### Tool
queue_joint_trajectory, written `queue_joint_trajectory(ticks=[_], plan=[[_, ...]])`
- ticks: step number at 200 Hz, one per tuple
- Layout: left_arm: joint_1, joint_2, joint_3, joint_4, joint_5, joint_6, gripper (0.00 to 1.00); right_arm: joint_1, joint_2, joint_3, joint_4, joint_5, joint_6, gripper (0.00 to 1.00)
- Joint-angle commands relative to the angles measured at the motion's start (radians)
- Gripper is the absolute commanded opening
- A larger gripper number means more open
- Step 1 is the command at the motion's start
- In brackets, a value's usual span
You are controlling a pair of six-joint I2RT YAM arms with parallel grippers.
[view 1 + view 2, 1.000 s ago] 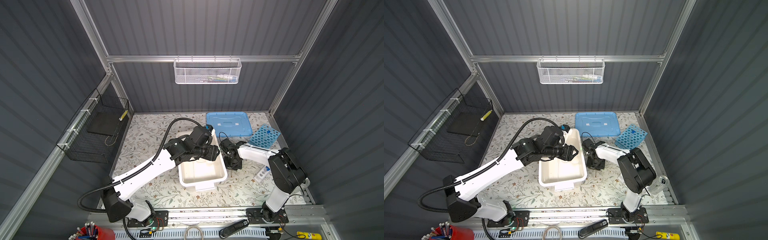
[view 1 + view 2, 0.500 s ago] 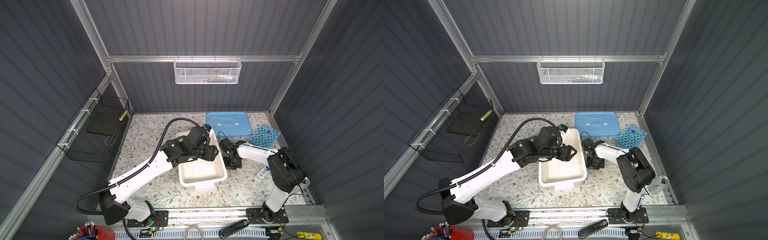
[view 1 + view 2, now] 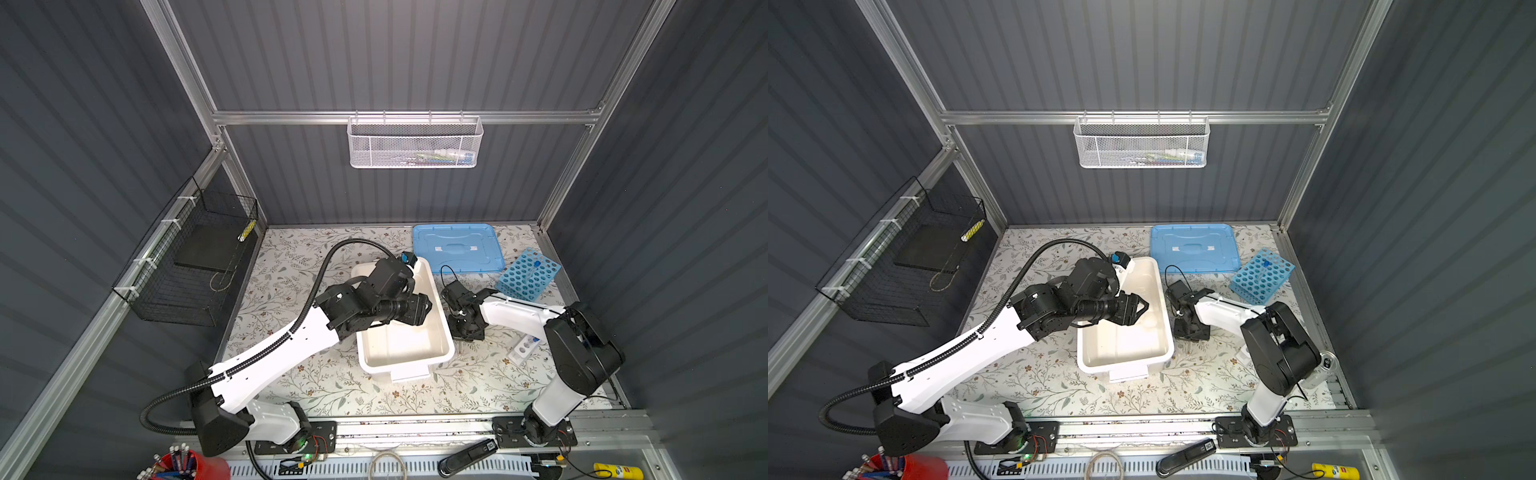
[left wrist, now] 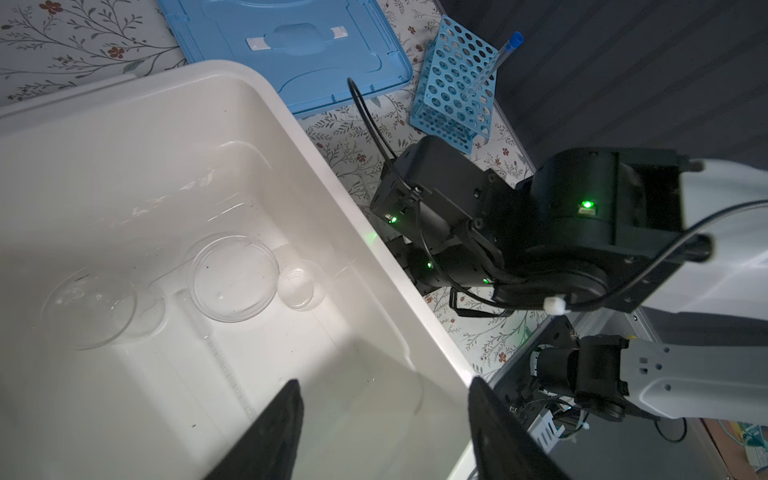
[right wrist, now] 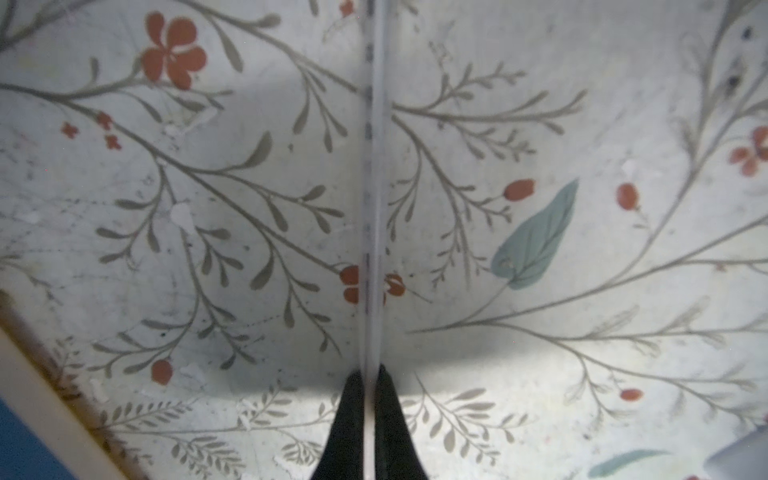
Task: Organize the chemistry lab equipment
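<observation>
No text can be read; the marks along the thin glass rod (image 5: 371, 166) are blurred.

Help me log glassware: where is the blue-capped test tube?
In a top view, the blue-capped test tube sits in the sky-blue rack at far right, beside the blue lid.

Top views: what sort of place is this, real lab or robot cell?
Probably a staged robot test cell, not a working lab: corrugated grey walls on an aluminium frame, a floral tabletop, and lab props like the sky-blue rack and white tub.
</observation>
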Motion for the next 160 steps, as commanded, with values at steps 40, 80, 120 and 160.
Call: queue_joint_trajectory(ticks=[40, 80, 120, 160], plan=[[0.009, -0.039, -0.012, -0.017, -0.032, 0.014, 0.65, -0.002, -0.052, -0.051, -0.08, -0.026, 0.015, 0.0], [0.01, -0.039, -0.003, -0.029, -0.037, 0.017, 0.65, -0.008, -0.09, -0.054, -0.089, -0.021, 0.015, 0.0], [0.011, -0.036, 0.003, -0.031, -0.04, 0.019, 0.65, -0.009, -0.164, -0.027, -0.136, -0.002, 0.015, 0.0], [0.014, -0.033, 0.006, -0.03, -0.042, 0.013, 0.65, -0.02, -0.217, -0.007, -0.17, -0.005, 0.009, 0.0]])
